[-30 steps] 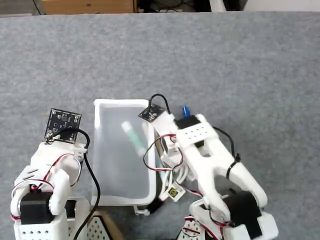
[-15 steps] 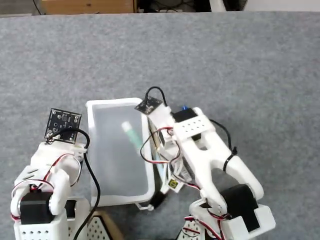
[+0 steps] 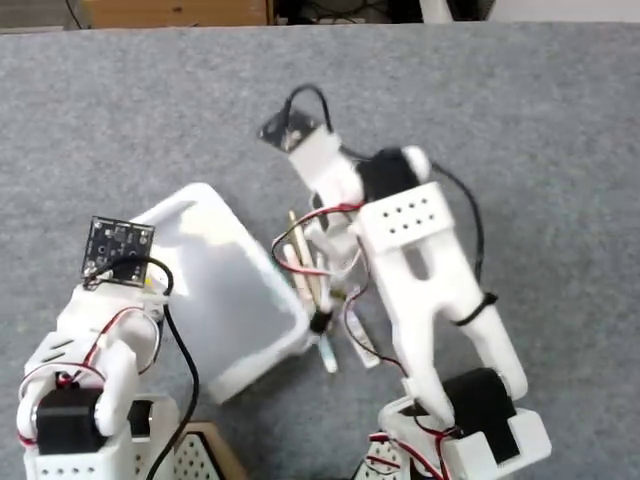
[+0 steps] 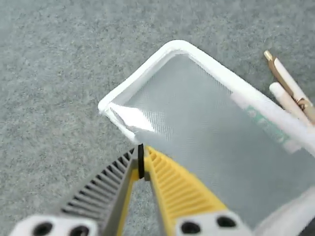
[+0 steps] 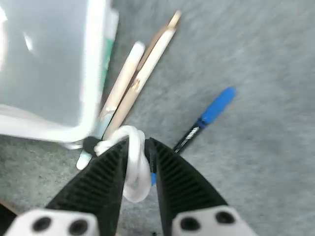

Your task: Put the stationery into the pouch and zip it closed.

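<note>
Pouch [image 3: 215,290], translucent white, lies skewed on the counter [image 3: 520,120] between the two arms; beige pens [image 5: 138,81] lie just beside its long rim, outside it, and a blue pen [image 5: 212,112] lies a little apart on the grey felt; a white stick with green print [image 4: 266,124] sits at that same rim, inside or under the pouch I cannot tell; right gripper [image 5: 137,142] has its jaws clamped on a white cord loop [image 5: 135,169] at the pouch's corner; left gripper [image 4: 141,152] has its jaws together, tips at the pouch's opposite rim, whether pinching it I cannot tell; a wooden edge [image 3: 170,12] and dark cables run along the counter's far side
</note>
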Available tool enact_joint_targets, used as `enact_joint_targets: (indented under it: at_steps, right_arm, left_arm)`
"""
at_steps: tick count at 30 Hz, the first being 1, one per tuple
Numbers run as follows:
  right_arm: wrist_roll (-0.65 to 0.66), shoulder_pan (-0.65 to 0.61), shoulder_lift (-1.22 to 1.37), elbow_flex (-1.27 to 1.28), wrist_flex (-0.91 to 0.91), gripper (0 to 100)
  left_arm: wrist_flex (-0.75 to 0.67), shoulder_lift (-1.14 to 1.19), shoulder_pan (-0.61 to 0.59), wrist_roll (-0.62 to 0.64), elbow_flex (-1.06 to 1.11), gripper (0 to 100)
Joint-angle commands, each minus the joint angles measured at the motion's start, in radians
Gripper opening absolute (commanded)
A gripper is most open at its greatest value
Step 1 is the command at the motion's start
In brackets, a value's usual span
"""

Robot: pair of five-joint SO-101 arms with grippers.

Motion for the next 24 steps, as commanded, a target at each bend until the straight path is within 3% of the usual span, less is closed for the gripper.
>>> enact_joint_targets:
  at_steps: [1,7,20,24]
  right_arm:
    - [-0.002,0.0,0.008,-0.305,0.112,1.2]
    - [-0.003,0.0,0.002,-0.581,0.141,1.2]
    - [0.002,0.005,0.002,-1.02,0.141,1.2]
    - [-0.003,0.003,0.002,-1.075,0.141,1.1]
  left_arm:
    - [0.043,0.005,-0.005,0.068,-0.102,17]
    - [0.101,0.005,0.024,0.052,-0.197,33]
    - [0.118,0.005,0.027,0.048,-0.228,33]
    - [0.166,0.005,0.108,0.051,-0.318,33]
